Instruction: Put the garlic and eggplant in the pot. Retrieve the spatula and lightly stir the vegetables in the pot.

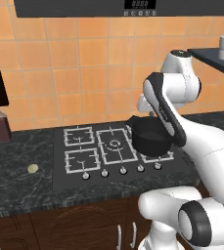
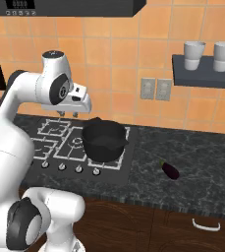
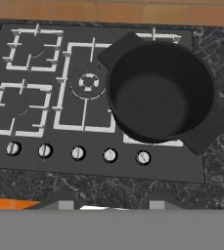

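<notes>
The round black pot (image 1: 151, 138) (image 2: 104, 140) (image 3: 160, 95) stands empty on the stove's right burner. My gripper (image 2: 68, 113) (image 3: 112, 201) hangs above the stove, left of the pot and higher than its rim, pointing down. Its fingers are apart with nothing between them. The garlic (image 1: 33, 168), a small pale lump, lies on the dark counter left of the stove. The eggplant (image 2: 170, 170), dark purple, lies on the counter right of the stove. The spatula is partly in view, on the counter at the far left.
The black cooktop (image 3: 45, 146) has white grates and a row of knobs along its front. A dark bottle (image 1: 1, 124) stands at the far left by the wall. A wall shelf (image 2: 202, 76) with two white cups hangs at the right.
</notes>
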Controlling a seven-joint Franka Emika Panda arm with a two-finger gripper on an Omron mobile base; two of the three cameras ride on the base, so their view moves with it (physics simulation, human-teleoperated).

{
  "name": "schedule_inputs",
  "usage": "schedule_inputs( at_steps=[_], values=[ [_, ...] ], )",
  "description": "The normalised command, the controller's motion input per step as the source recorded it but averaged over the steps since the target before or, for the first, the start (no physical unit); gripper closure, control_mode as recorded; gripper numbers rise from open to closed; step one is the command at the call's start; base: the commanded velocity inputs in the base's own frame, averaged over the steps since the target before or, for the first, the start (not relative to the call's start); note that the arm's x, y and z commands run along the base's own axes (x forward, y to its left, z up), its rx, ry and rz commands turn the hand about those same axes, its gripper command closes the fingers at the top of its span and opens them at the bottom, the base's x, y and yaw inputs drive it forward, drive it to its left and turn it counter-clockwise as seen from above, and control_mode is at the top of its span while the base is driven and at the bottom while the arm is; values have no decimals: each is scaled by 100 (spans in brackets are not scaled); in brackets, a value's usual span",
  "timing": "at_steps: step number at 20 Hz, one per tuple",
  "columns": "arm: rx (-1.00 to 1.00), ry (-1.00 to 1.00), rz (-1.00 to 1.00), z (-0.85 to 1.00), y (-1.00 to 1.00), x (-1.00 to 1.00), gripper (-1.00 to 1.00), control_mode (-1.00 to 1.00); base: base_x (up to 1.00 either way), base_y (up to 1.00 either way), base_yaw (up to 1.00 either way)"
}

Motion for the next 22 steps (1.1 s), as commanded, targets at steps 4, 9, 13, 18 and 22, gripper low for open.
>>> schedule_inputs(
  at_steps=[4,9,13,18,22],
  values=[
    [-2,0,0,-12,-65,-9,-100,-100,0,0,0],
    [-9,12,0,-35,-100,-11,-100,-100,0,0,0],
    [0,6,13,-59,-100,0,-100,-100,0,0,0],
    [0,-10,41,-36,-100,-8,-100,-100,0,0,0],
    [3,-1,8,0,-19,-3,-100,-100,0,0,0]
  ],
)
